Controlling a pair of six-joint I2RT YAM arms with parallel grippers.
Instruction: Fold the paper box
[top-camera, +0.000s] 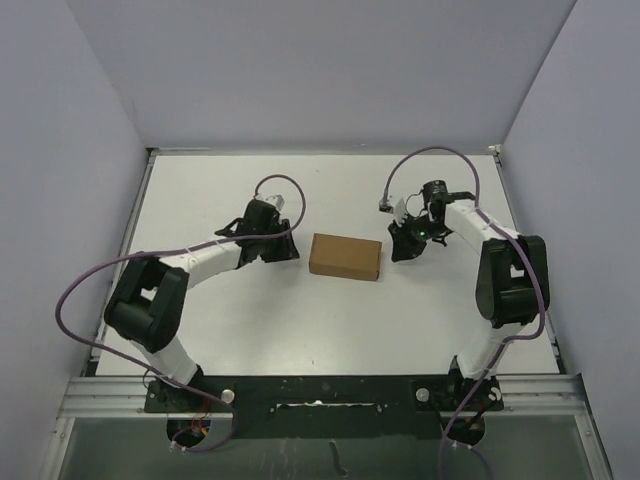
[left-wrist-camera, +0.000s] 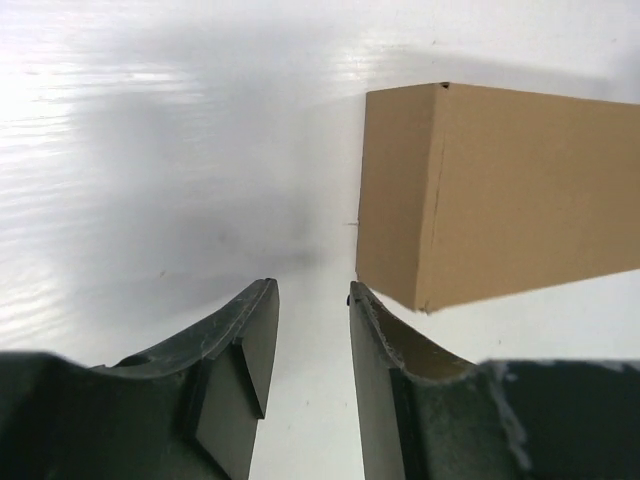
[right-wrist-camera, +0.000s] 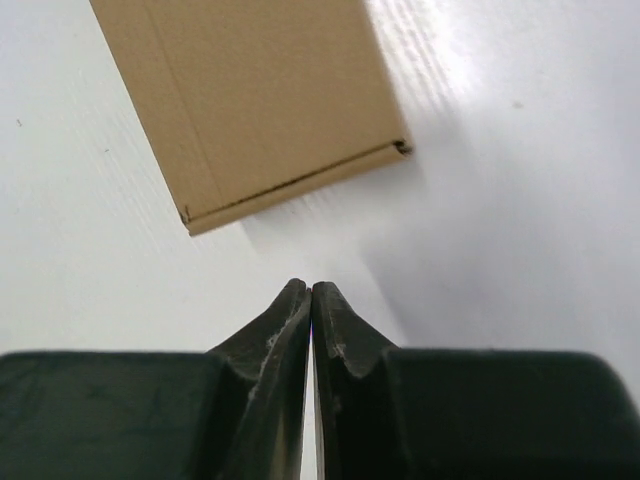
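Paper box (top-camera: 345, 256) is lying as a closed carton at the centre of the top view, on the white surface (top-camera: 250, 330). Left hand (left-wrist-camera: 310, 330) is sitting released, jaws parted on nothing, just beside the carton's near corner. Right hand (right-wrist-camera: 311, 292) is clenched empty, near the seamed end but apart from it. I am judging the fold finished. I am aiming to draw both hands away, quickly, without nudging the carton.
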